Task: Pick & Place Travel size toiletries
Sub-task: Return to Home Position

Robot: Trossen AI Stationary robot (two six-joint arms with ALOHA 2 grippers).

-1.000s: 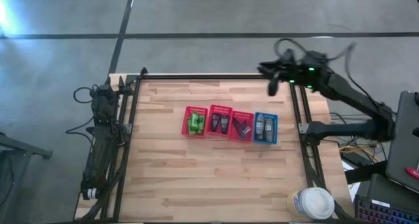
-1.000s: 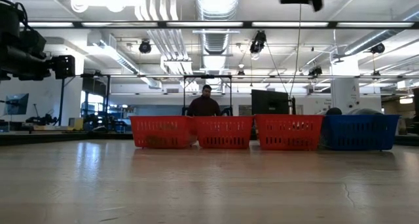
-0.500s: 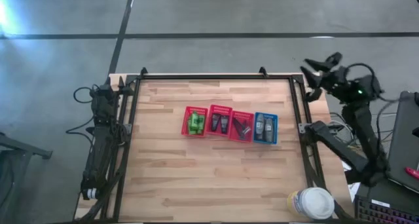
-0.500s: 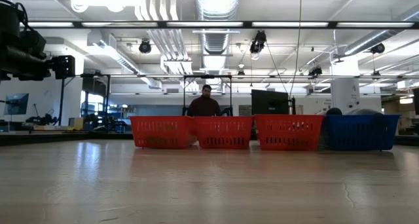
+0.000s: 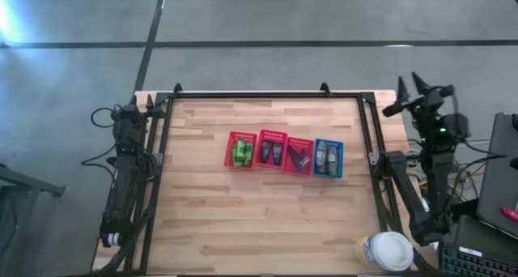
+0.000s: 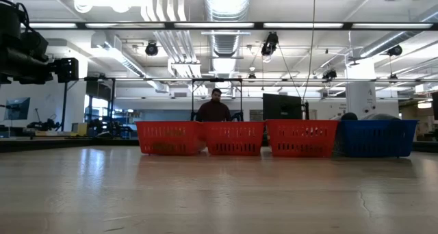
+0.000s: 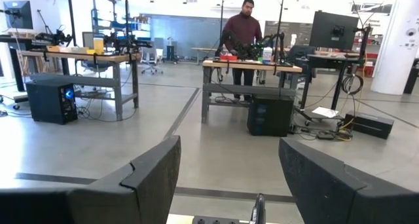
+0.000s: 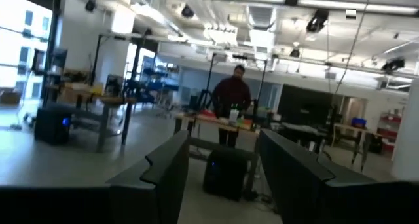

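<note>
Four small mesh baskets stand in a row mid-table. Bright green bottles (image 5: pixel 240 152) lie in the leftmost red basket, dark tubes (image 5: pixel 270 152) in the second, black razors (image 5: pixel 299 158) in the third, and grey tubes (image 5: pixel 327 158) in the blue basket. My right gripper (image 5: pixel 411 84) is open and empty. It is raised beyond the table's far right corner and points away from the table; its fingers (image 8: pixel 163 168) frame only the room. My left gripper (image 7: pixel 229 152) is open, and its arm (image 5: pixel 125 147) is folded along the table's left edge.
A large white round-lidded container (image 5: pixel 387 251) stands at the table's near right corner. A black frame (image 5: pixel 267 94) rims the far, left and right edges. Bare wood lies in front of and behind the basket row (image 6: pixel 234 138). A person stands in the room behind (image 6: pixel 215 109).
My right arm has swung from above the table's far right corner out past the right edge. It has folded back, and its gripper has turned toward the far side. The baskets and their contents have stayed put.
</note>
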